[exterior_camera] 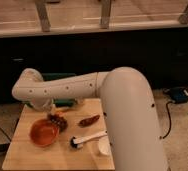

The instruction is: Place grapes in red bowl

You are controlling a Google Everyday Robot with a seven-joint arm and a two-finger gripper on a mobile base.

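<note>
Just above the grapes (58,121) hangs the gripper (51,107) — clenched or released, I cannot tell. They lie against the rim of the bowl (32,133) — best carry them over its middle before letting go.

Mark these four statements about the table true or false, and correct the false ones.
1. The red bowl sits on the left part of the wooden table. True.
2. The white cup stands left of the bowl. False: it stands to its right, near the front edge.
3. The gripper hangs close by the grapes. True.
4. The reddish-brown item lies inside the bowl. False: it lies on the table, right of the grapes.
</note>
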